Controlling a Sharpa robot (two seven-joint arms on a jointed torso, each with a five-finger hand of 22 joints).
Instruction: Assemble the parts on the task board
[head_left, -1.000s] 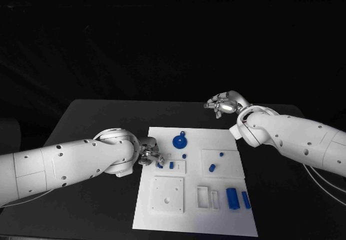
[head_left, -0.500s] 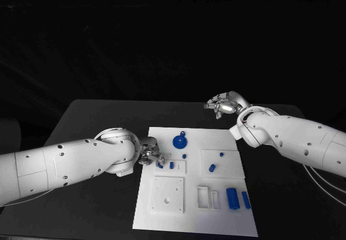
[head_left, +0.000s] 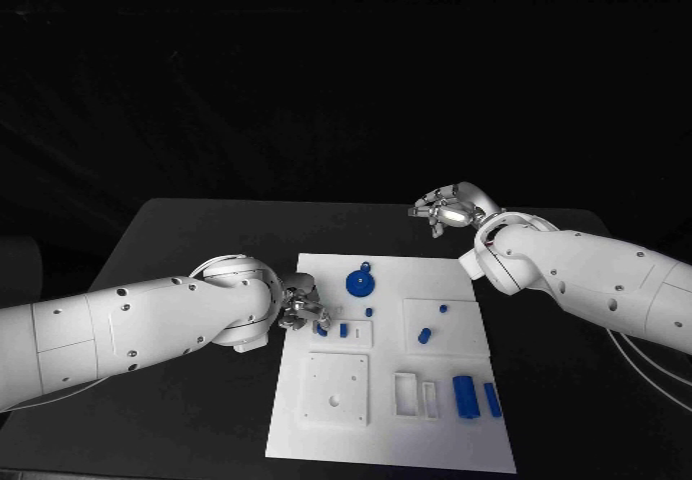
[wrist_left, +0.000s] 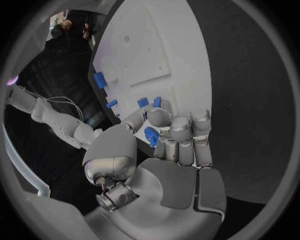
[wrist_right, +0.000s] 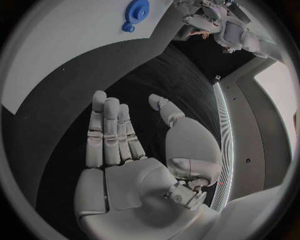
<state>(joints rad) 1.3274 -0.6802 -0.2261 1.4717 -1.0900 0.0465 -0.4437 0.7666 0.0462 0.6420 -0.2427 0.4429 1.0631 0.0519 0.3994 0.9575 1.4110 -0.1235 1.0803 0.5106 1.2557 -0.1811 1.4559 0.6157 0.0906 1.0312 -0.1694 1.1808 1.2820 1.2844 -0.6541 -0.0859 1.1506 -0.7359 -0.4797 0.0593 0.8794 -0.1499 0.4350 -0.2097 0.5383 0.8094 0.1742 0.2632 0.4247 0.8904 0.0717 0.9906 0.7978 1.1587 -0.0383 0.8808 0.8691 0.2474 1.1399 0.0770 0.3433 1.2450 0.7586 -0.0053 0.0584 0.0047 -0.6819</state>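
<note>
Pinching a small blue plastic part (wrist_left: 151, 136) at the white task board's (head_left: 389, 440) left edge, mid-frame, the left silver hand (head_left: 303, 310) holds something likely light, rigid, slippery, while the right hand (head_left: 450, 209) hovers spread, upper right.

The left hand (head_left: 303, 312) and its bulky arm occupy the task board's (head_left: 389, 440) left edge, blocking approach there. The right hand (head_left: 450, 210) hovers beyond the far edge, over bare table (head_left: 188, 230). The board's near end lies unobstructed.
</note>
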